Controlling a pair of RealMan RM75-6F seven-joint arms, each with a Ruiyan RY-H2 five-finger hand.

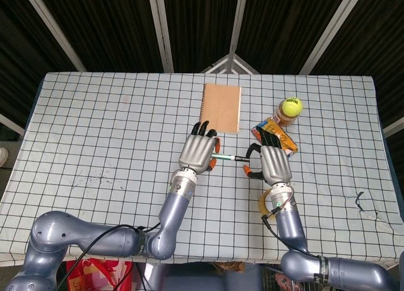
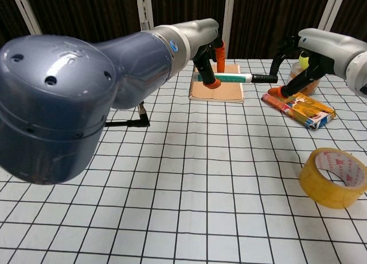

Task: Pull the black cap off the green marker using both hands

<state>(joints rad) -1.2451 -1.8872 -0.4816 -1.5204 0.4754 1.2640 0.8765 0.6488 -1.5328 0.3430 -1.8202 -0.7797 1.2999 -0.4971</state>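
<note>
Green marker (image 2: 229,78) held level above the bench (image 2: 189,178) in left hand (image 1: 199,151) fingers, black cap (image 2: 262,78) still seated; right hand (image 1: 273,163) fingers curl about the cap, firm grip unconfirmed; pull-off remains

Robot lab test bench

A table (image 1: 95,127) under a black-gridded white cloth stands before dark curtains (image 2: 69,9) and metal frame bars (image 1: 161,29), with loose props on it: notebook (image 1: 222,106), tennis ball (image 1: 291,105), tape roll (image 2: 335,177).
</note>
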